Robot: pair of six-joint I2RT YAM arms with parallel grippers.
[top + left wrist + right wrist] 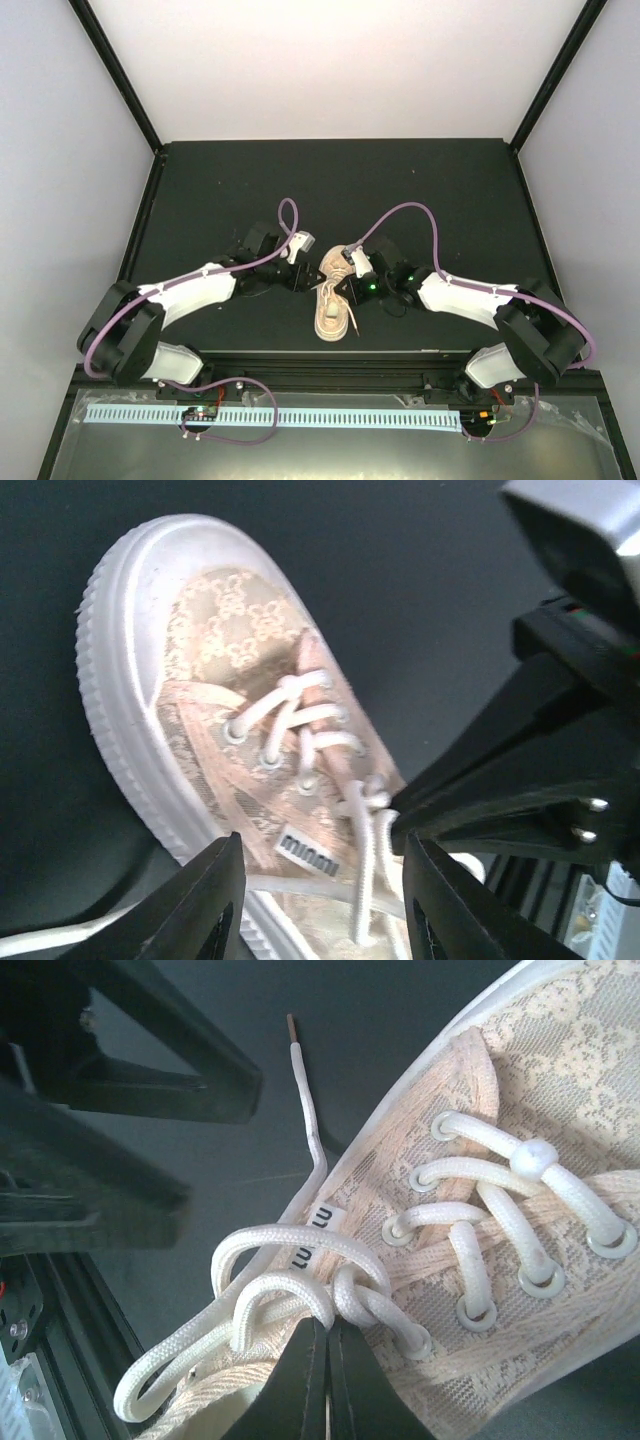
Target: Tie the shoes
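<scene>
The right fingers (305, 1385) are clenched tight, tips right up against the looped knot of the off-white laces (262, 1295); can't tell if a strand is pinched. The left fingers (212, 905) are partly open, straddling the beige sneaker (331, 312), which sits on the black table (400, 180) near its front edge, between both arms.

Lacy cloth sneaker (540, 1110), ribbed rubbery sole (120, 720), woven laces (280, 1290), matt table (340, 190)
</scene>
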